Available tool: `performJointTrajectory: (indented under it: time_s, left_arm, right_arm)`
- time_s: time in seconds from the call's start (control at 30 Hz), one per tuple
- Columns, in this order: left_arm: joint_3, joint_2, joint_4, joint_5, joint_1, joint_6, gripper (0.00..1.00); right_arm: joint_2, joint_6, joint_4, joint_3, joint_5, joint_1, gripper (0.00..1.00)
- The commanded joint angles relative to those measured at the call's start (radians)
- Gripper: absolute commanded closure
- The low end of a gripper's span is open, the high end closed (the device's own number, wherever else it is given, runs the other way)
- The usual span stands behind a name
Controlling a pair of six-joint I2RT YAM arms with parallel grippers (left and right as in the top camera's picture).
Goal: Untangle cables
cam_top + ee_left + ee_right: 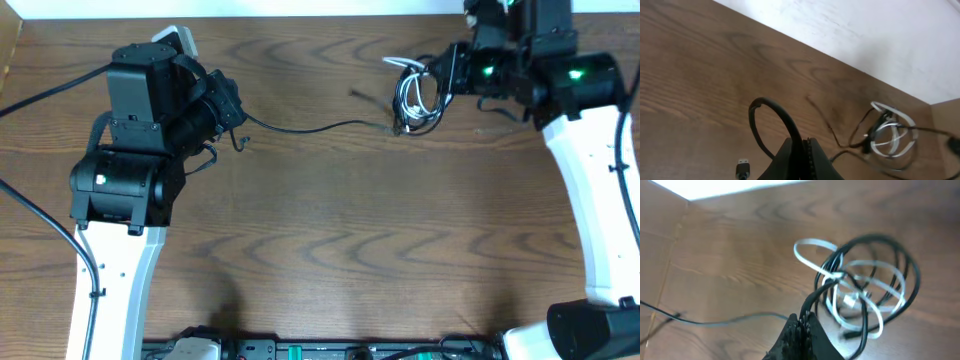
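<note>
The cables form a small tangle (pixel 415 95) of black and whitish-silver loops at the back right of the wooden table. One thin black cord (pixel 320 127) runs from it leftwards to my left gripper (pixel 238 125). That gripper (pixel 802 146) is shut on the black cord, which arches out of the jaws in a loop (pixel 771 107); a USB plug (pixel 743 167) lies just to its left. My right gripper (pixel 441 78) is at the tangle's right side. In the right wrist view it (pixel 804 321) is shut on a black strand leading into the tangle (pixel 865 287).
The table's back edge (pixel 840 60) meets a white surface close behind the tangle. A thick black arm wire (pixel 50 95) trails off to the left. Dark equipment (pixel 300 350) lines the front edge.
</note>
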Motion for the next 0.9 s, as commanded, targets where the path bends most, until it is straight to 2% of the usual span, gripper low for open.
performJointTrajectory:
  time_s: [0.0, 0.23, 0.37, 0.7, 0.87]
  left_arm:
    - [0.016, 0.000, -0.009, -0.002, 0.003, 0.063, 0.93]
    - [0.014, 0.000, -0.059, -0.003, 0.003, 0.108, 0.92]
    - [0.014, 0.006, -0.136, -0.012, 0.008, 0.194, 0.93]
    - [0.014, 0.093, -0.315, -0.233, 0.085, 0.188, 0.92]
    - [0.014, 0.167, -0.336, -0.265, 0.101, 0.188, 0.91]
  right_arm:
    - [-0.014, -0.004, -0.014, 0.039, 0.011, 0.013, 0.99]
    - [0.059, 0.029, -0.091, 0.031, 0.132, 0.078, 0.99]
    - [0.113, 0.056, -0.119, 0.031, 0.166, 0.115, 0.99]
    - [0.206, 0.123, -0.171, 0.031, 0.279, 0.151, 0.99]
    - [0.229, 0.123, -0.180, 0.030, 0.282, 0.152, 0.99]
